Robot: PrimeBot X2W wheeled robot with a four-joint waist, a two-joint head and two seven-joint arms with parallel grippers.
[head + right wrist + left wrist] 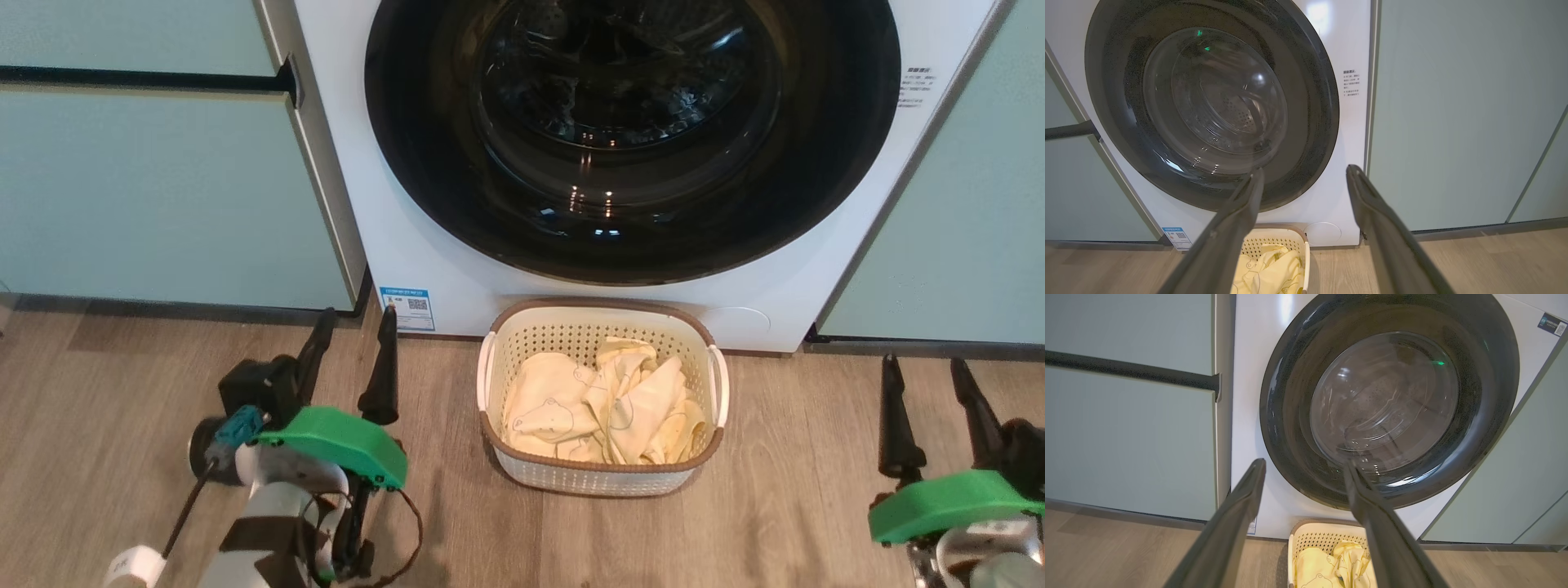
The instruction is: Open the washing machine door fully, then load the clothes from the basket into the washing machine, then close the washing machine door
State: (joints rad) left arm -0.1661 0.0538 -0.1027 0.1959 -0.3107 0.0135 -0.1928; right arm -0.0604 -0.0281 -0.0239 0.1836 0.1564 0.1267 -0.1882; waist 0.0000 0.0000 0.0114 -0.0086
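Hanging low over the floor (98, 392) with jaws spread on left gripper (357, 317) and right gripper (923, 362), pinching nothing. Facing the shut washing machine door (633, 139), up ahead, about midway between both arms. Leaving clothes (604, 400) in the basket (600, 308) at the foot of the washing machine (359, 204).

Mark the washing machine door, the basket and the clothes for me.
washing machine door (633, 122): head view, on the glass centre of the door.
basket (600, 482): head view, on its perforated front wall.
clothes (608, 400): head view, on the middle of the pale yellow pile.
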